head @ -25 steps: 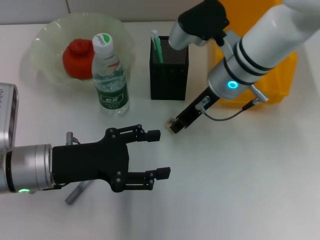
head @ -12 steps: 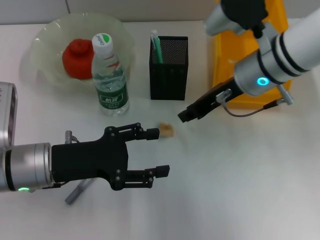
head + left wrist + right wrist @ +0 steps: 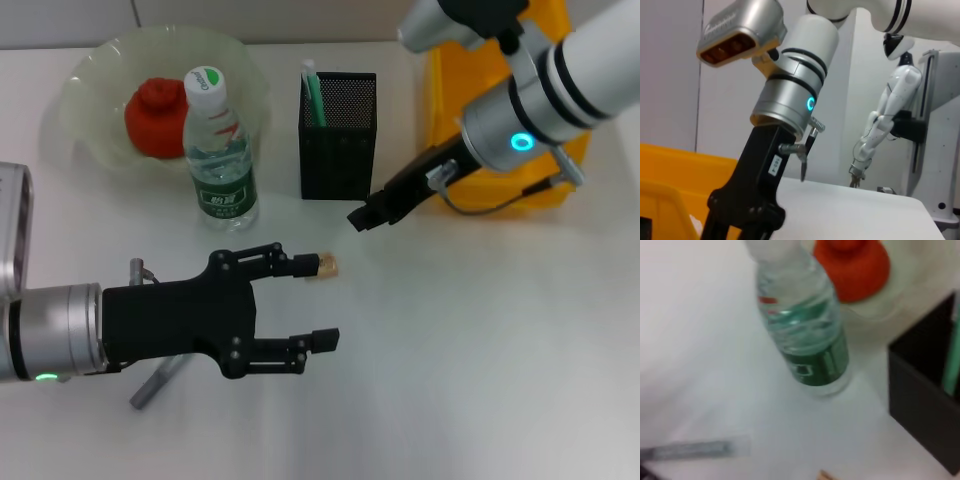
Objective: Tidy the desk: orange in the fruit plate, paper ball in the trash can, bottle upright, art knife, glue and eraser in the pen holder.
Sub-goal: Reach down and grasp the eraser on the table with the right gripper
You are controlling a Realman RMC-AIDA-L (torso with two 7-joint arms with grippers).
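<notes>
One eraser [image 3: 327, 266] lies loose on the tabletop [image 3: 480, 380], below the spread jaws of the left gripper [image 3: 312, 304]; clumsy closing could flick it away. Right gripper [image 3: 362, 219] hovers nearby, state unclear.

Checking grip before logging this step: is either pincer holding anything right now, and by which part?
Nothing is held. The left pincer is open above the table, beside the eraser; the right pincer hangs empty near the pen holder.

The right arm [image 3: 790, 95] is slanting down frame centre, beside a yellow bin [image 3: 670, 175] lower left, above the white counter [image 3: 855, 210].
</notes>
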